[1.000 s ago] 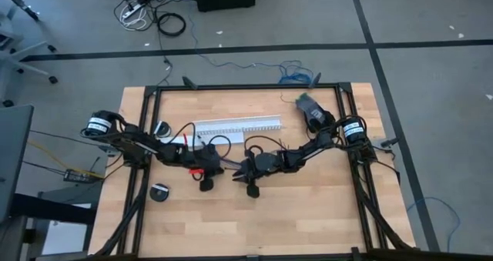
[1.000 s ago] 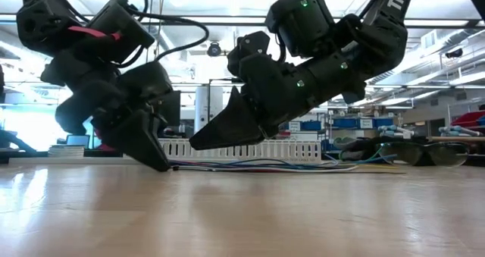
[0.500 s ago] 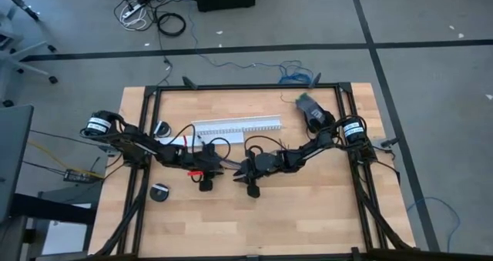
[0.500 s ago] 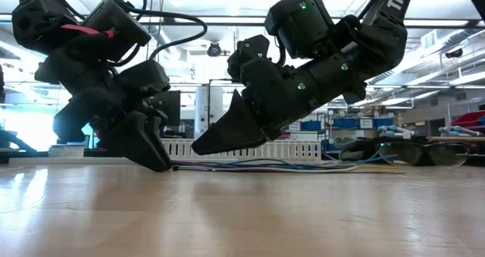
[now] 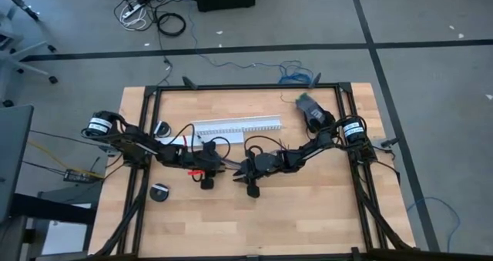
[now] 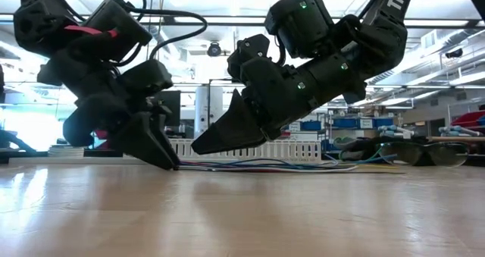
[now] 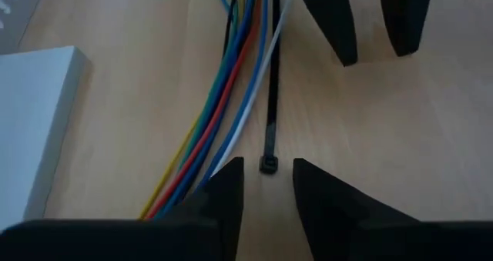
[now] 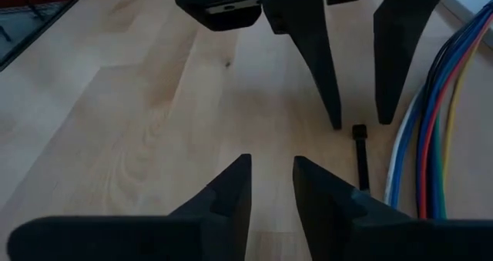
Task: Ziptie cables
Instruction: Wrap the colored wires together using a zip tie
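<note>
I had just let the left gripper spread its fingers around the ziptie head, lying flat on the desk beside the cables, right gripper parted and empty opposite, so the pickup remained undone.

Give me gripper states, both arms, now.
Left gripper: open, empty, fingertips either side of the ziptie head on the table.
Right gripper: open, empty, beside the cables.
</note>
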